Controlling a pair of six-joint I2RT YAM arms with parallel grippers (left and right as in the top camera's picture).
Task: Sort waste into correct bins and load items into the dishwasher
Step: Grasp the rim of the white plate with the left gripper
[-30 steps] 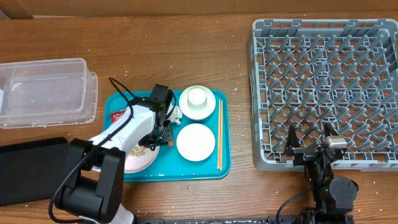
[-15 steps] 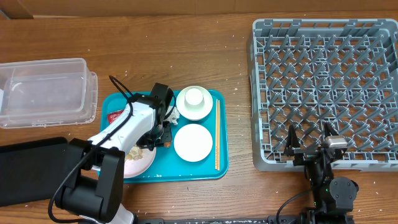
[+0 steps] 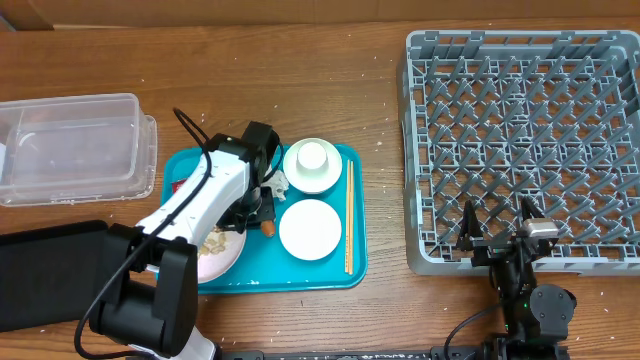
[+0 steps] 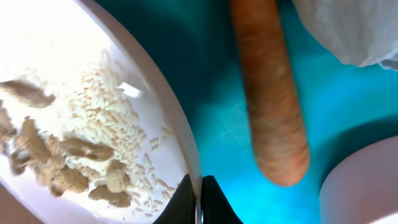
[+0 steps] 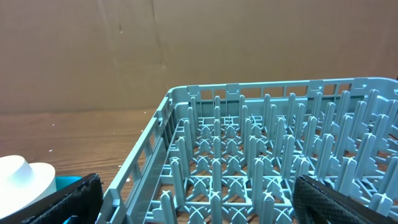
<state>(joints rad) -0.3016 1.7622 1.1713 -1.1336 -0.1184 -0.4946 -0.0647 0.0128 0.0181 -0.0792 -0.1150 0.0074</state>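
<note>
Since a second ago the tray (image 3: 300, 275) has slid a little leftward, and a sausage (image 4: 267, 93) now lies bare on it beside the plate (image 4: 93, 74). At far left the clear bin (image 3: 70, 150) holds nothing I can see, so I judge no waste sorted yet. My left gripper (image 4: 199, 199) pinches the plate's rim, rice and scraps still on it. The upturned bowl (image 3: 313, 165), small dish (image 3: 310, 228) and chopsticks (image 3: 349, 215) wait on the tray. The rack (image 3: 520, 130) is unloaded, and my right gripper (image 3: 495, 228) is spread wide at its near edge.

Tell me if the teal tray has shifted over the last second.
Yes. The teal tray slid slightly left, widening its gap to the grey dish rack.
</note>
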